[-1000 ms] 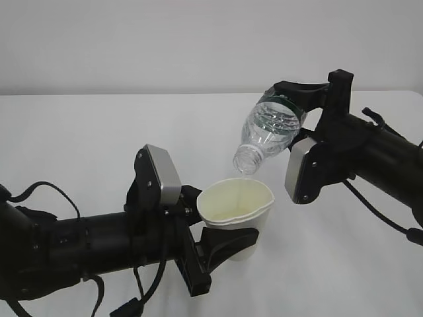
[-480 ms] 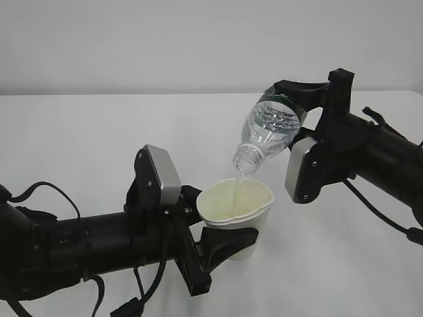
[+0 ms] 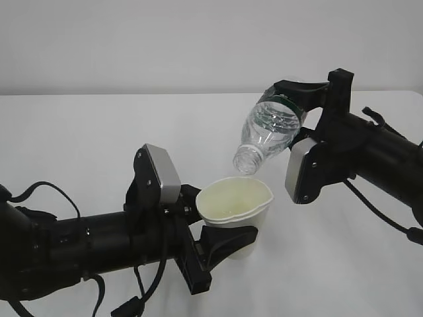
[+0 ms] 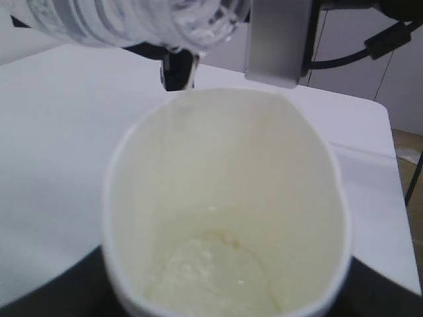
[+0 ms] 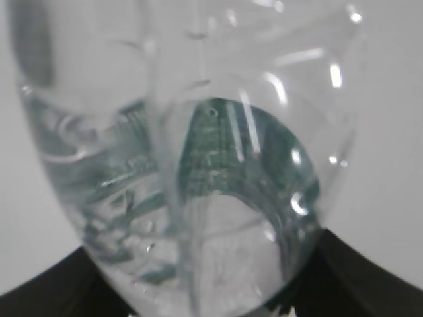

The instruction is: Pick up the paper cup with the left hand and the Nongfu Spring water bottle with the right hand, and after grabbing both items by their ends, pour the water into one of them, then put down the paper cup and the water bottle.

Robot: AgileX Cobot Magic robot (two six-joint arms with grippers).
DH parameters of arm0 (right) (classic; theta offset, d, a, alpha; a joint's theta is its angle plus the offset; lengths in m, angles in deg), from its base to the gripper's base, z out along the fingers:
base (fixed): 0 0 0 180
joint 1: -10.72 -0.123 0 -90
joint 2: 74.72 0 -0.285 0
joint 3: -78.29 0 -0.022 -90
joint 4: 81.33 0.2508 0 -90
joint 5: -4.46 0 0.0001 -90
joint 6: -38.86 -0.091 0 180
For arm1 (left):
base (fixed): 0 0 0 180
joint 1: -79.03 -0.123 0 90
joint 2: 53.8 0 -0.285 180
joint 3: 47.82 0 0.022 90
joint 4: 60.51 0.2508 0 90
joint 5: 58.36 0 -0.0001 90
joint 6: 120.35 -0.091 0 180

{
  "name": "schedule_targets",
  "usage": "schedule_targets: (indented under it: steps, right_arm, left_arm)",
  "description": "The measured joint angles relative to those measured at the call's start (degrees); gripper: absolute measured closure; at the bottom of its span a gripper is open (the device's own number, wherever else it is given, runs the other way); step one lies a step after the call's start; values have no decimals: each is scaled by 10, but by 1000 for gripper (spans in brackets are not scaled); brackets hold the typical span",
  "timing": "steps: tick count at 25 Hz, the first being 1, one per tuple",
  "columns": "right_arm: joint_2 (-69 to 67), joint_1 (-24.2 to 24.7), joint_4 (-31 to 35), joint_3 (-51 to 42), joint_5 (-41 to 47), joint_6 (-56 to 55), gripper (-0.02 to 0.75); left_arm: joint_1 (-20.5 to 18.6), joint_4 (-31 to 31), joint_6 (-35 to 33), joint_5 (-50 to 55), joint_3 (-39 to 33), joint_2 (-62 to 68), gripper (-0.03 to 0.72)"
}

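The paper cup [image 3: 236, 210] is held above the white table [image 3: 79, 145] by the left hand [image 3: 221, 247], whose black jaws are clamped around the cup's lower half; the cup is squeezed into an oval, as is seen from the left wrist view [image 4: 225, 205]. Its rolled rim is tilted slightly toward the bottle. A small pool of water [image 4: 211, 277] is seen at the bottom of the cup's pale yellowish inside.

The Nongfu Spring water bottle [image 3: 268, 132] is gripped at its base end by the right hand [image 3: 301, 99], the jaws being closed on it near the dark green label band. The bottle is tipped steeply, its uncapped neck pointed down and to the left, just above the cup's rim and not touching it. No stream is seen between neck and cup. In the right wrist view the clear ribbed body [image 5: 185, 172] fills the frame, blurred
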Motion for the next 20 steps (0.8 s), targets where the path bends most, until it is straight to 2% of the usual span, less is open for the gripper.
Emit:
schedule_targets:
  steps: [20]
  right_arm:
    - [0, 0, 0, 0, -1, 4, 259]
  left_arm:
    - [0, -7, 0, 0, 0, 0, 263]
